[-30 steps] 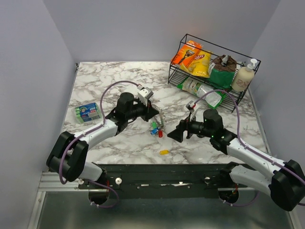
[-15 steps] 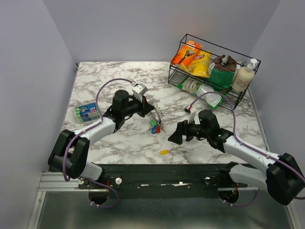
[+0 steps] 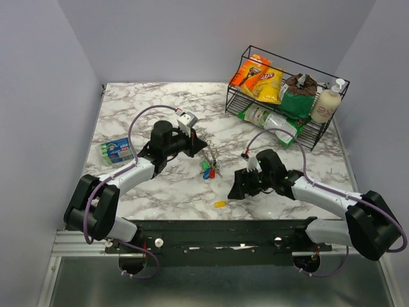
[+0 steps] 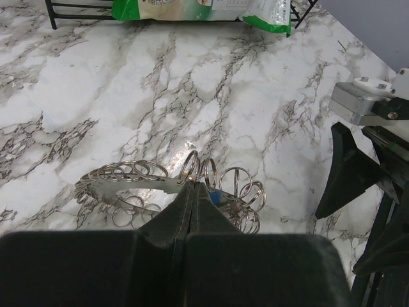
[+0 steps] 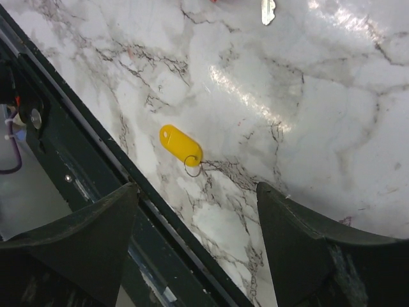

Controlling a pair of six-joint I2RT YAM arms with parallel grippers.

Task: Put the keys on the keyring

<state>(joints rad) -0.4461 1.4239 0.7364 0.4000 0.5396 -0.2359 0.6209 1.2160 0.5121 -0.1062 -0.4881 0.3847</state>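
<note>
Keyring (image 4: 124,178) is off the table surface, pinched at its edge by the left gripper (image 4: 193,190), jaws pressed together on the metal. In the left wrist view it reads as a silvery band carrying many small loops, and a blue key head (image 4: 215,197) shows just right of the fingertips. In the top view the left gripper (image 3: 202,147) sits mid-table with the keys (image 3: 208,170) bunched just beyond its tip; green, blue and red heads are distinguishable, and whether they hang free or touch the marble cannot be told. A separate yellow key (image 5: 181,144) lies flat on the marble table (image 3: 147,102) near the front edge, well apart from the bunch, with a thin wire loop (image 5: 193,166) at one end. The right gripper (image 5: 197,192) is above it, jaws spread wide, one finger (image 5: 96,233) over the dark front rail and the other over marble, with no contact with the yellow key. The top view gives the right gripper (image 3: 236,189) just beside the yellow key (image 3: 220,204), on its far right side. A bare key blade (image 5: 268,11) shows at the upper edge of the right wrist view. A wire rack (image 3: 227,99) with snack bags and a pump bottle (image 3: 326,103) stands at the far right of the table, and a sponge pack (image 3: 117,151) lies at the left.
</note>
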